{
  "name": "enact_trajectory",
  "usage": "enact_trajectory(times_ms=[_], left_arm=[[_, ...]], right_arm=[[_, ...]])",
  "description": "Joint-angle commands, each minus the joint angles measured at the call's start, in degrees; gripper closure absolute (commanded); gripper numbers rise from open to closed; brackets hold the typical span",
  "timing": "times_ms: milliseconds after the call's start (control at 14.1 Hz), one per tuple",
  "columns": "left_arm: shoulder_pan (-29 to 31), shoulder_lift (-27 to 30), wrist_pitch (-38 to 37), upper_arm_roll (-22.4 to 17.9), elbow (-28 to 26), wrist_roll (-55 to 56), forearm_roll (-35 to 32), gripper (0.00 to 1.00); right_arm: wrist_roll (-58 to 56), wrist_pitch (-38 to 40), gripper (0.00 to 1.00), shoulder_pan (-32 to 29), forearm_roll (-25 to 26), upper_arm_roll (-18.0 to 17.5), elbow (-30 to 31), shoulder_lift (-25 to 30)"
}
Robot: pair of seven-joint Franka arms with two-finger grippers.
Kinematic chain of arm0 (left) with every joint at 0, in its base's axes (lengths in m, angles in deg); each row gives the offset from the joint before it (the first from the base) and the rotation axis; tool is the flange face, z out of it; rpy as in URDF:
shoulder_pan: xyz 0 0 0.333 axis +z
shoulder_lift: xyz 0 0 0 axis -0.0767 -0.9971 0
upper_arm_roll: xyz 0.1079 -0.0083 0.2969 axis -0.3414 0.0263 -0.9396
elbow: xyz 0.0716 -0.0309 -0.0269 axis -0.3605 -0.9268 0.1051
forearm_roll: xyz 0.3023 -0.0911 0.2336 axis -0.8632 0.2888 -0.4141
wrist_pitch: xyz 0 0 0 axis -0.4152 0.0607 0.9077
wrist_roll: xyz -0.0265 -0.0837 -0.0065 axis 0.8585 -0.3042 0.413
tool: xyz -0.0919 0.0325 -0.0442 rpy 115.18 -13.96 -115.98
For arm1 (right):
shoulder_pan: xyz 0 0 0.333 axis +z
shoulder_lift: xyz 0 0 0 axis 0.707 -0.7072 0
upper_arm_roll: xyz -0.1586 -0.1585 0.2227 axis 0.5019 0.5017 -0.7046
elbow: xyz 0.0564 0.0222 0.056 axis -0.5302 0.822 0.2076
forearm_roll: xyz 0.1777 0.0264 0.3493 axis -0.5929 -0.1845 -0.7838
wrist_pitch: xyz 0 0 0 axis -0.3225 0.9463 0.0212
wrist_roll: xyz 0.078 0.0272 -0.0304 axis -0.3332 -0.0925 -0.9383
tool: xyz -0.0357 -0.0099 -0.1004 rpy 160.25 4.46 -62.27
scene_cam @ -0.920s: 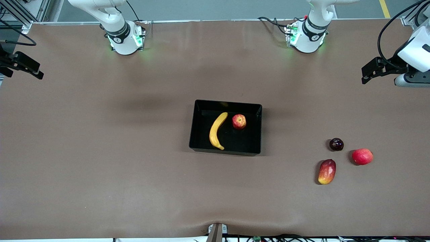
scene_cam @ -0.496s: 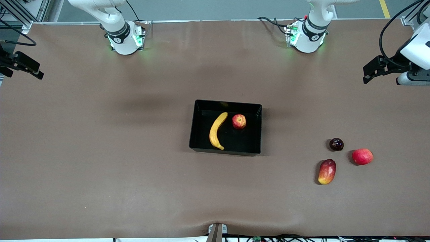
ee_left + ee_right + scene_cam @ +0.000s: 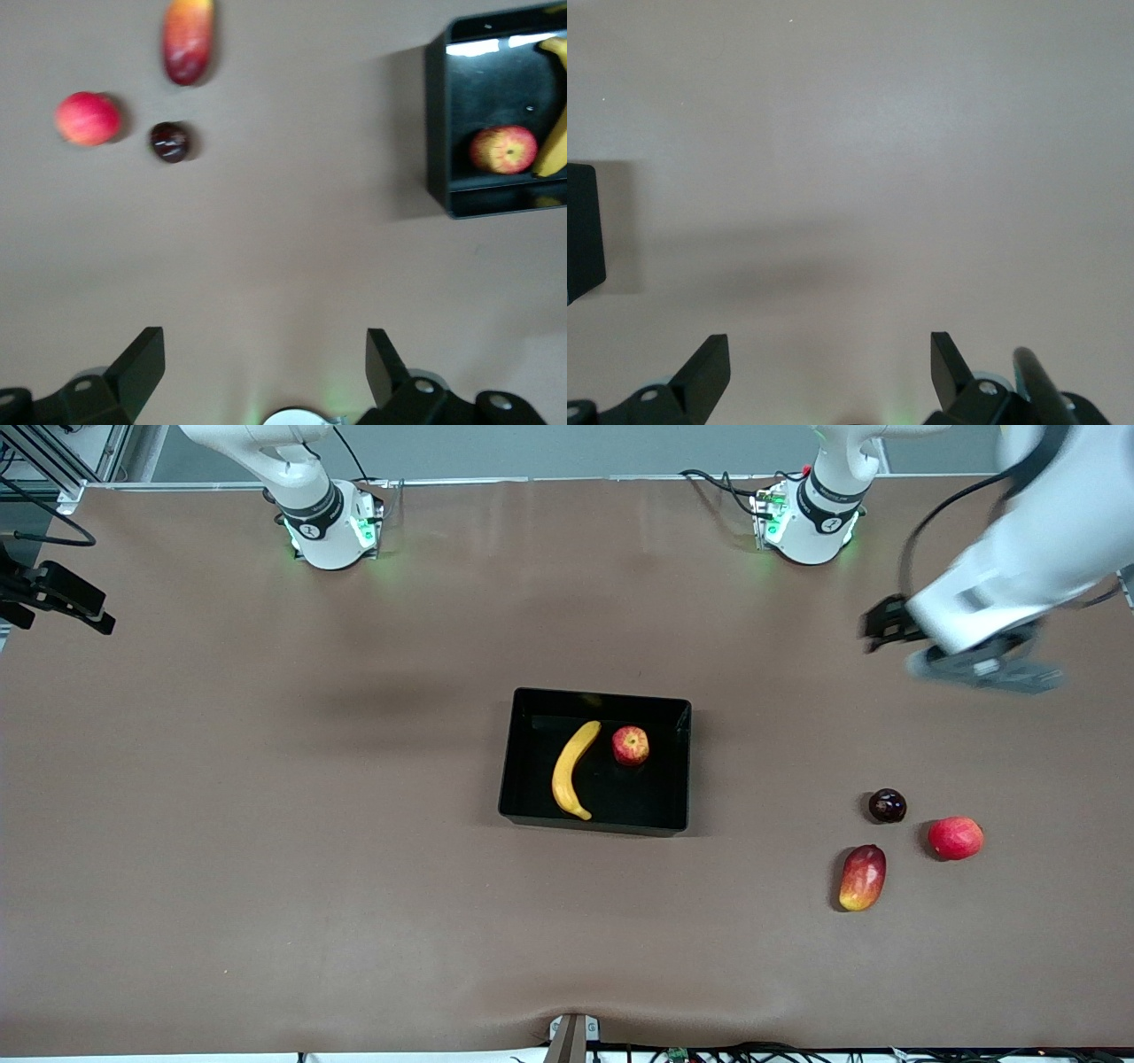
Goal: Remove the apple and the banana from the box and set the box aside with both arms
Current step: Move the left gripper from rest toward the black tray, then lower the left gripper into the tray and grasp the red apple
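With apple (image 3: 630, 745) and banana (image 3: 571, 769) lying in the box (image 3: 530, 755), both hands, left (image 3: 886, 631) and right (image 3: 62, 595), hang released over bare counter (image 3: 266, 824), grasping nothing.

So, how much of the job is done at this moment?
Nothing looks done: the banana and the apple lie in the box, which sits mid-table. In hand: the left gripper, open and empty, is over bare table toward the left arm's end. The right gripper waits open at the right arm's end. Left: both fruits out, box aside.

Box (image 3: 436, 133) holds apple (image 3: 503, 149), banana (image 3: 555, 133); left pincer (image 3: 266, 359) apparently wide.
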Motion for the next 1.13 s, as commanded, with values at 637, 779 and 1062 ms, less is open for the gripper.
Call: enact_trajectory(times_ms=[637, 779, 1062], left_arm=[[-19.1, -25.6, 27.0, 6.1, 0.0, 46.2, -11.8, 0.00], [-20.5, -28.7, 29.1, 6.1, 0.0, 49.2, -14.0, 0.00], [-21.9, -33.6, 32.5, 6.0, -0.4, 52.2, -15.4, 0.00]], right_arm=[[-0.1, -0.1, 0.00, -0.7, 0.0, -0.4, -0.4, -0.6], [-0.1, -0.1, 0.00, -0.9, 0.0, -0.4, -0.4, -0.6], [-0.1, -0.1, 0.00, -0.9, 0.0, -0.3, -0.4, -0.6]])
